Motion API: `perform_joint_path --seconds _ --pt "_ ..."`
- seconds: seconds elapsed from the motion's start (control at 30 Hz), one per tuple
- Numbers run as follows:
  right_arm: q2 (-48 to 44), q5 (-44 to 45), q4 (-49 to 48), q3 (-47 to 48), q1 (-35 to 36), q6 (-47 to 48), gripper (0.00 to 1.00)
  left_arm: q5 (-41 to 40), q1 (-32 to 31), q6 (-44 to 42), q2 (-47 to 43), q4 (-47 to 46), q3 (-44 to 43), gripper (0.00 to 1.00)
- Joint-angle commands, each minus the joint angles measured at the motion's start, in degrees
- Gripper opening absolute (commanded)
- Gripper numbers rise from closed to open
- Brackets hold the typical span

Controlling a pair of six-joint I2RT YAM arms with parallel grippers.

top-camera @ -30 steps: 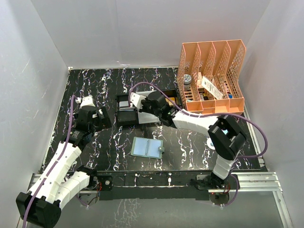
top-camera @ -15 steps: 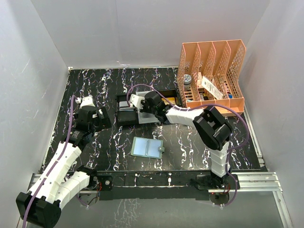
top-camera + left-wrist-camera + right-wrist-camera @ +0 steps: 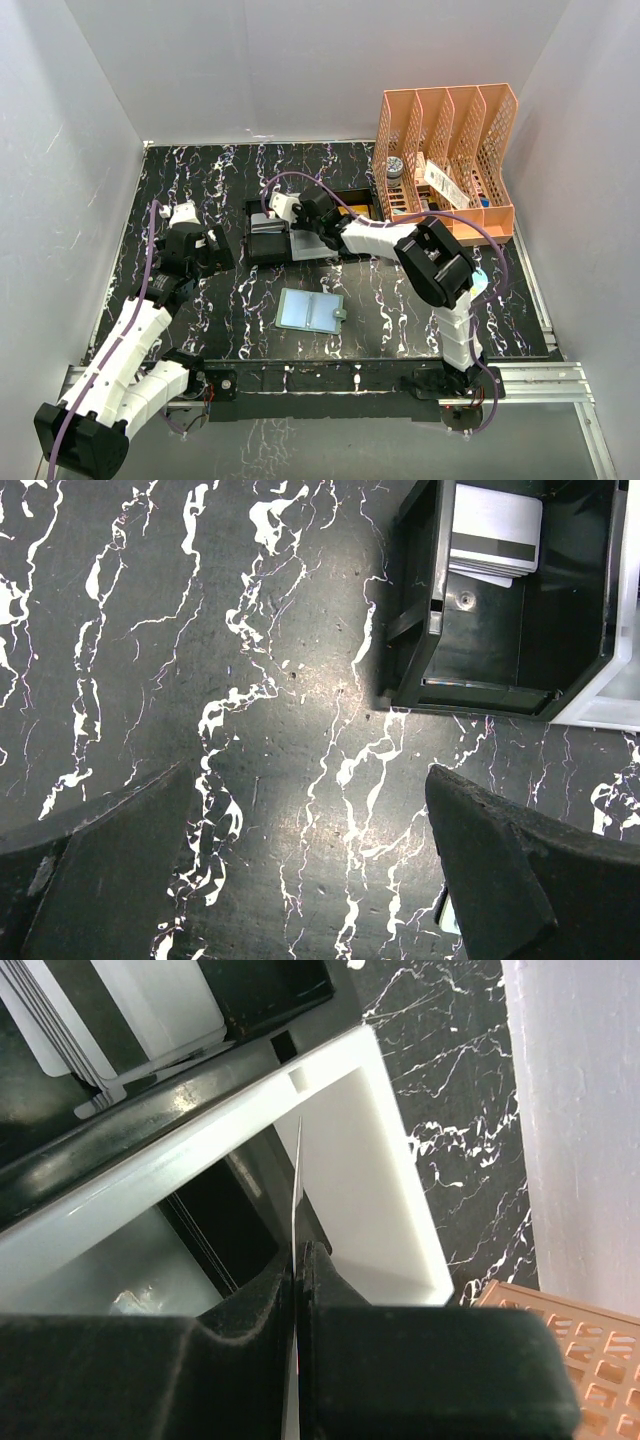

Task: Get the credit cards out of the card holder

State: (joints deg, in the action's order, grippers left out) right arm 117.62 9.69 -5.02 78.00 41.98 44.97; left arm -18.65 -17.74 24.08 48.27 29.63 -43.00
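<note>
The card holder (image 3: 308, 311) lies opened flat on the black marbled worktop (image 3: 200, 180), pale blue-green inside facing up, small tab at its 3 o'clock edge; it sits toward 6 o'clock of the worktop's middle, well apart from both arms. At 12 o'clock from it stand a black tray (image 3: 266, 243) and a white tray (image 3: 312, 243) side by side, touching. The right end effector (image 3: 299, 1260) hangs over them with its fingers pressed together on a credit card (image 3: 298, 1180), seen edge-on as a thin pale line standing upright above the white tray's rim; from the top view it reaches in from 3 o'clock. In the black tray lies a stack of cards (image 3: 495, 535), pale with a dark stripe. The left end effector (image 3: 310, 810) hovers over bare worktop at 9 o'clock of the trays, its fingers (image 3: 110, 870) spread wide with nothing between them. An orange file organizer (image 3: 445, 160) stands at 2 o'clock, in the far corner.
</note>
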Motion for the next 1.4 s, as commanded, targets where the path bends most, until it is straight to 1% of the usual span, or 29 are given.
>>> perform_joint_path --seconds 0.0,0.13,0.3,0.4,0.43,0.57,0.8,1.0,1.13,1.27,1.37 --pt "2.31 1.39 -2.34 2.96 -0.17 1.17 0.01 -1.12 0.28 -0.17 0.05 0.46 -0.92 0.99" --pt "3.07 1.19 -0.8 3.85 -0.2 1.22 0.08 -0.95 0.29 -0.26 0.34 0.45 -0.88 0.99" --pt "1.95 -0.31 0.78 4.15 -0.19 0.03 0.29 -0.94 0.37 -0.44 0.72 0.43 -0.96 0.99" --pt "0.6 -2.65 0.27 3.56 -0.44 -1.09 0.4 -0.79 0.44 -0.49 0.89 0.34 -0.95 0.99" --pt "0.4 -3.32 0.35 3.69 -0.47 -1.48 0.42 -0.65 0.55 -0.52 1.06 0.33 -0.96 0.99" --pt "0.36 -5.25 0.2 4.36 -1.17 -3.03 0.46 -0.26 0.76 -0.6 1.2 0.26 -0.96 0.99" --pt "0.6 -6.55 1.3 5.51 -1.69 -4.35 0.47 0.0 0.9 -0.7 1.51 0.26 -0.98 0.99" --pt "-3.98 -10.58 -0.07 4.45 -1.9 -8.86 0.52 0.51 0.99 -0.78 1.64 0.16 -0.86 0.99" --pt "-7.68 -11.19 -2.01 2.85 -2.0 -11.33 0.53 0.79 1.1 -0.78 1.62 0.08 -0.86 0.99" --pt "-13.56 -11.23 -4.91 -0.37 -2.03 -17.06 0.54 1.04 1.12 -0.83 1.8 0.07 -0.85 0.99" --pt "-20.06 -10.33 -8.4 -4.63 -1.99 -27.27 0.57 1.22 1.06 -0.79 1.67 0.24 -0.92 0.99"
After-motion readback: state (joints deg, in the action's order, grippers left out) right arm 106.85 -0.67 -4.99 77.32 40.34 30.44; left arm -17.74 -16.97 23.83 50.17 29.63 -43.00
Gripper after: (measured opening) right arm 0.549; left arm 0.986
